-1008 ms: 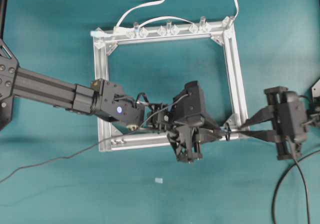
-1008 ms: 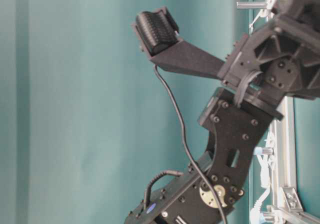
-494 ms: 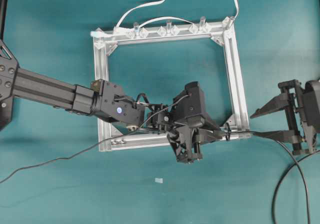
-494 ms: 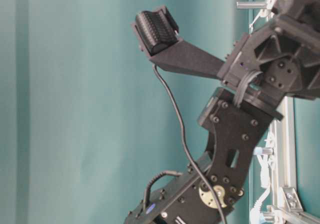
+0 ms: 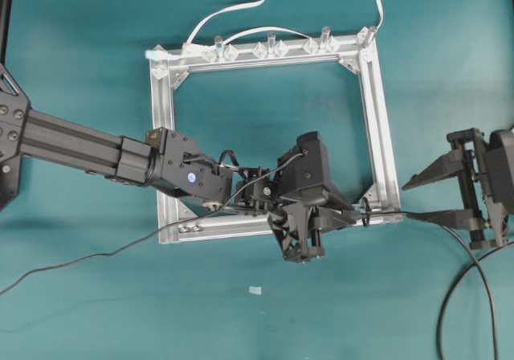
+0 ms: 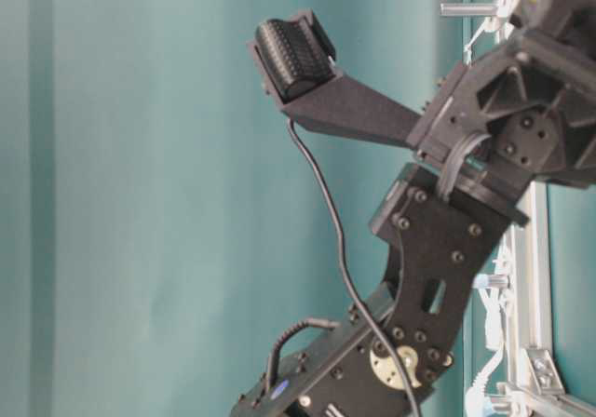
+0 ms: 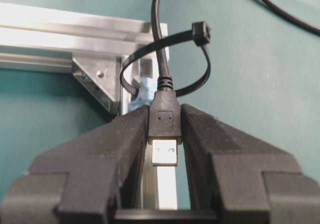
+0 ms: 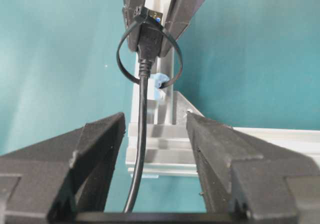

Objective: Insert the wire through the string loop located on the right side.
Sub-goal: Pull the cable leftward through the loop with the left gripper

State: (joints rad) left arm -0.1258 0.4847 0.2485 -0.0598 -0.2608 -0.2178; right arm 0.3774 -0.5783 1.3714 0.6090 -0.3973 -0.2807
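- The left gripper (image 7: pixel 165 149) is clamped on the plug of the wire (image 7: pixel 164 115), just past the cable-tie loop (image 7: pixel 202 69).
- The cable already passes through that loop; if the plug is pulled sideways, it could snag the loop or slip back out.
- The right gripper (image 8: pixel 155 154) stands wide and empty astride the cable, over the frame (image 8: pixel 165 144); closing off-centre would miss it.

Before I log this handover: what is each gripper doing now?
Left gripper: shut on the wire's plug.
Right gripper: open, wire running loose between its fingers, holding nothing.
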